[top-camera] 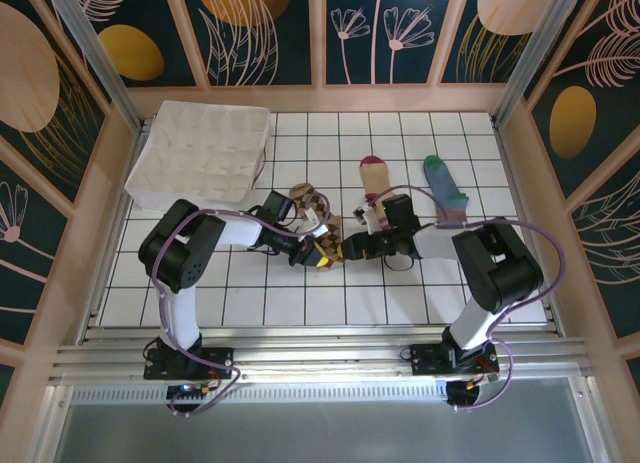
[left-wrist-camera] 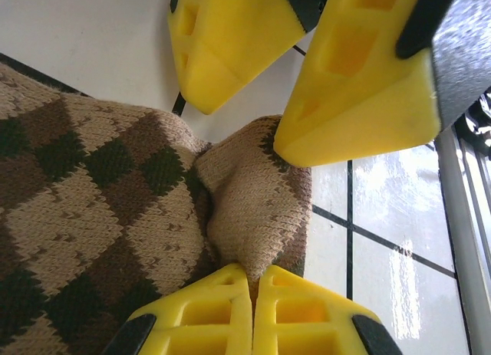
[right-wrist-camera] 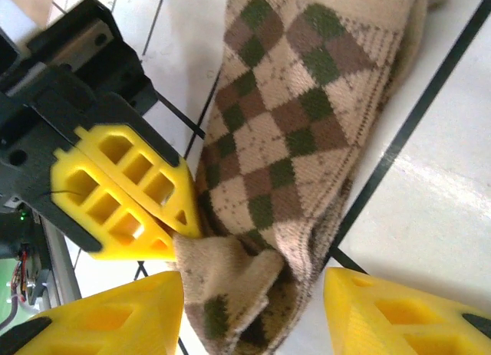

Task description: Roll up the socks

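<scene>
The left gripper clamps one end of the argyle sock, probably so the half-open right gripper can straddle it.

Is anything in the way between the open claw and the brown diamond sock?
Nothing visible. The right gripper stands open on either side of the sock, at its end, where the left gripper is pinching it.

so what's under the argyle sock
The argyle sock lies on the white gridded table, which shows around it. Anything directly beneath the fabric is covered. The left hand pinches one fold.
</scene>
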Controlling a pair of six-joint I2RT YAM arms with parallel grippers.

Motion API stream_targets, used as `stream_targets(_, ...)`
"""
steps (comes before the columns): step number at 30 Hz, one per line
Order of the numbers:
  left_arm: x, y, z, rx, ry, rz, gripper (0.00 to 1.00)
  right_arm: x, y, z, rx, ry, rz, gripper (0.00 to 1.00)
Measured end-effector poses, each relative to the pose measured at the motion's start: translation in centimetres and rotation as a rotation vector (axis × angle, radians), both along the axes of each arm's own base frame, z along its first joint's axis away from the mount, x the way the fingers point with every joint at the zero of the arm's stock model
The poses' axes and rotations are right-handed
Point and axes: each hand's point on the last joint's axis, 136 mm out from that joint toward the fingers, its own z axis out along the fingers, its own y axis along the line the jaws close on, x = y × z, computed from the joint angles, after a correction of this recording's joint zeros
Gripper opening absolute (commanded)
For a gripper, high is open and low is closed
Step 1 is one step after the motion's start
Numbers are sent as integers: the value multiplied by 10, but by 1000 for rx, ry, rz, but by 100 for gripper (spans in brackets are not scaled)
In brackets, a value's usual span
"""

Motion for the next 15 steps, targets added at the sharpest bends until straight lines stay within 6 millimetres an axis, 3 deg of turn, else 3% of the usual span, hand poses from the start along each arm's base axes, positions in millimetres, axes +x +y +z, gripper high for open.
stream_targets(7,1,1,0,3,5,5,0,-4,9,-4,1,-19,36,47)
stream_targets(15,6,3,0,30,-12,41,0,-3,22,-16,-23,-12,68,5)
